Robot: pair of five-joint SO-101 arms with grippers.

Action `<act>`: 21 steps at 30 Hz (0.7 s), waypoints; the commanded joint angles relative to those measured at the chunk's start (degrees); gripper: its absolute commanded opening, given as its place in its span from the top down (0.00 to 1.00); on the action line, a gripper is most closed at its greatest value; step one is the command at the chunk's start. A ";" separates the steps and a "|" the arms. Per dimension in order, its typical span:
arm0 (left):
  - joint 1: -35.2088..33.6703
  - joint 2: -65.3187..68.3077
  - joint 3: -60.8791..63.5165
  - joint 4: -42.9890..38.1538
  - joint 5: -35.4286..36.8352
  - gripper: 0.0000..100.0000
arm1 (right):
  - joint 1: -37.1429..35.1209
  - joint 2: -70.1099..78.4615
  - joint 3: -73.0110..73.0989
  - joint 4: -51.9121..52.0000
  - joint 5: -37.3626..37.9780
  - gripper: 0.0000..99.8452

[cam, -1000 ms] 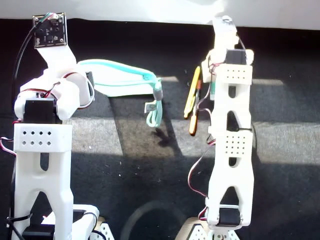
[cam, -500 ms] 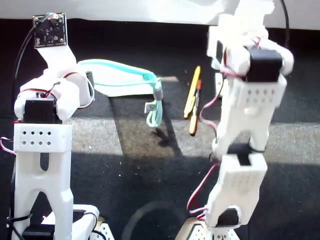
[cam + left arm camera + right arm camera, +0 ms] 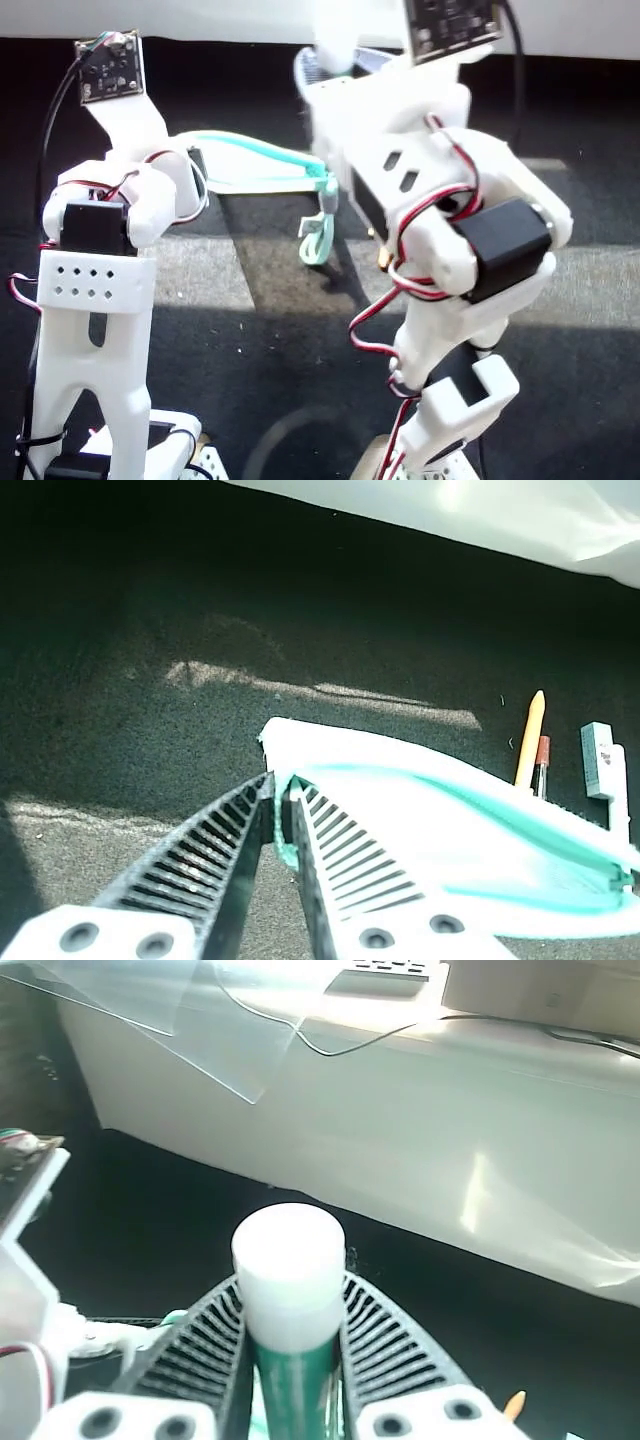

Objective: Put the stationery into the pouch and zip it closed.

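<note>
Black cloth [image 3: 250, 400] covers the table, with a white sheet [image 3: 400, 1160] along its far edge. The pouch [image 3: 250, 165], white with a teal zip, lies on the cloth at the far left, its teal wrist loop [image 3: 317, 240] trailing off the zip end toward the middle. In the left wrist view the zip line seems parted, so the mouth looks open, though I cannot tell how wide.

The left gripper [image 3: 277, 798] has its jaws pinched tight on the pouch's closed corner, pinning that end down. Beyond the pouch's mouth, a yellow pen [image 3: 530, 738], a red-capped pen [image 3: 543, 760] and a small white and teal item [image 3: 598, 760] lie on the cloth, near one another and apart from the pouch.

The right gripper [image 3: 290, 1290] is clamped around a glue stick [image 3: 289, 1260], green-bodied with a white cap that stands proud of the fingertips. That arm is raised well above the table, with the glue stick clear of the cloth and of the pouch.

My reading is that the loading step is in hand, with the first item gripped and none of the stationery seen in the pouch. The next move calls for bringing the glue stick down to the mouth, lined up with the opening, and sliding it in cap first before letting go. The left hold should keep the fabric from sliding away. Zipping is some way off.
</note>
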 commanded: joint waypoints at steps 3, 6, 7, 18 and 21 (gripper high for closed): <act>1.63 1.10 1.01 1.67 2.64 0.99 | -6.29 2.86 -0.13 -2.68 -0.62 0.99; 1.89 1.10 1.01 1.93 2.73 0.99 | -7.08 6.55 -0.13 -4.62 -0.62 0.99; 1.89 0.84 1.01 2.02 2.73 0.99 | -7.08 7.78 -0.13 -5.14 -0.62 0.99; 1.63 0.48 -1.63 5.19 2.73 0.99 | -5.93 18.07 -0.66 -6.29 -0.62 0.99; 1.63 0.48 -4.62 7.03 2.81 0.99 | -4.26 20.00 -0.66 -6.20 -0.88 0.99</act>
